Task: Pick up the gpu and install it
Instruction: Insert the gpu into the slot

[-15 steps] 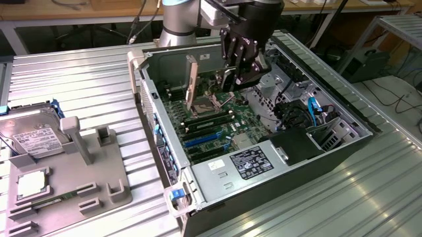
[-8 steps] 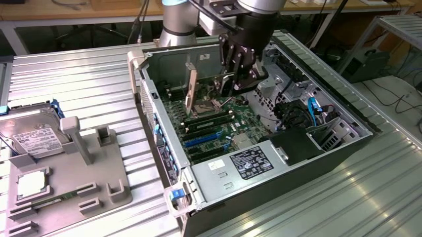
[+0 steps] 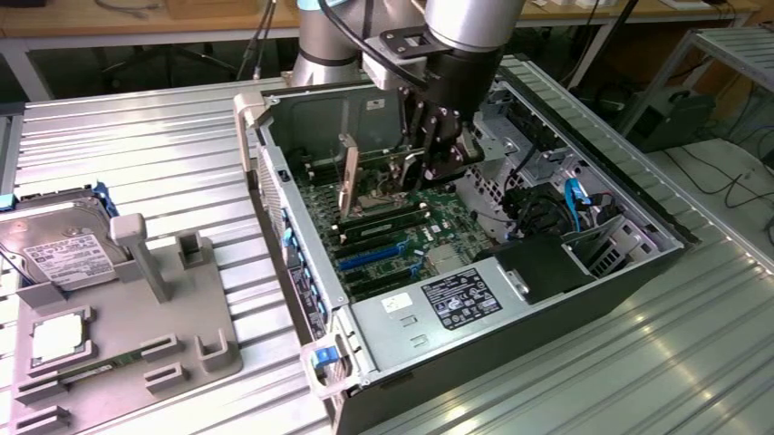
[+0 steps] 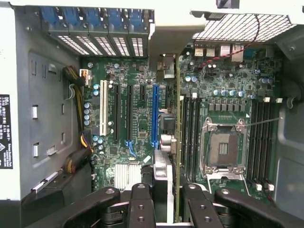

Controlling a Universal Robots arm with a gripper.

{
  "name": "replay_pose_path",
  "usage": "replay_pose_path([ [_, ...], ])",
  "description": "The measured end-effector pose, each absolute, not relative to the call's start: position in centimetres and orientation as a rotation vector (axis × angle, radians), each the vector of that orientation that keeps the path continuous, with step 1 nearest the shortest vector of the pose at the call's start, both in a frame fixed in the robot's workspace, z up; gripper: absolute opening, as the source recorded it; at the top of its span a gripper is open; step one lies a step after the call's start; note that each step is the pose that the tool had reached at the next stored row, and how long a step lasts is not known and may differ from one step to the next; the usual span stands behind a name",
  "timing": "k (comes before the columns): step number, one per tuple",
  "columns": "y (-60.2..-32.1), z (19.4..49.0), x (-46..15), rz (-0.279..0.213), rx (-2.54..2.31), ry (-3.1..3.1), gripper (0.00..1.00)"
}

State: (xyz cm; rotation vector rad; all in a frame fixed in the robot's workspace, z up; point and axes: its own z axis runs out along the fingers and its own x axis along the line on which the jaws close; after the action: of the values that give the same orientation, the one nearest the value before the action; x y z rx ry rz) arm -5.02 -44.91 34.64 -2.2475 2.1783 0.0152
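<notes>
The thin green circuit-board gpu card (image 4: 162, 172) stands on edge inside the open black computer case (image 3: 629, 263), over the green motherboard (image 4: 142, 118) and beside a long blue slot (image 4: 155, 114). The black two-fingered gripper (image 4: 166, 197) seems clamped on the card's near edge, with one finger close on either face.

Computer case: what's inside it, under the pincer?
A green motherboard with long slots and an empty processor socket. The pincer holds the gpu edge-on over it. What lies right beneath the gpu is covered.
</notes>
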Motion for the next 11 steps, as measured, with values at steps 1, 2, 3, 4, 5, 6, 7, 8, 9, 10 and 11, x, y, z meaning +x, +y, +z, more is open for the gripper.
replay_pose_path([
  [1, -44.9, 34.5, -5.0, 0.013, -2.248, 2.179, 0.28],
  [2, -44.9, 34.5, -5.0, 0.010, -2.250, 2.181, 0.28],
  [3, -44.9, 34.3, -5.0, 0.004, -2.252, 2.184, 0.28],
  [4, -44.9, 34.0, -5.0, 0.004, -2.246, 2.190, 0.28],
  [5, -44.9, 33.9, -5.0, 0.004, -2.235, 2.201, 0.28],
  [6, -44.9, 33.8, -5.0, 0.004, -2.227, 2.210, 0.28],
  [7, -44.9, 33.7, -5.0, 0.004, -2.225, 2.212, 0.28],
  [8, -44.9, 33.6, -5.1, 0.004, -2.224, 2.213, 0.28],
  [9, -44.9, 33.5, -5.1, 0.003, -2.224, 2.213, 0.28],
  [10, -44.9, 33.4, -5.2, 0.002, -2.225, 2.213, 0.28],
  [11, -44.9, 33.3, -5.3, 0.002, -2.225, 2.213, 0.28],
])
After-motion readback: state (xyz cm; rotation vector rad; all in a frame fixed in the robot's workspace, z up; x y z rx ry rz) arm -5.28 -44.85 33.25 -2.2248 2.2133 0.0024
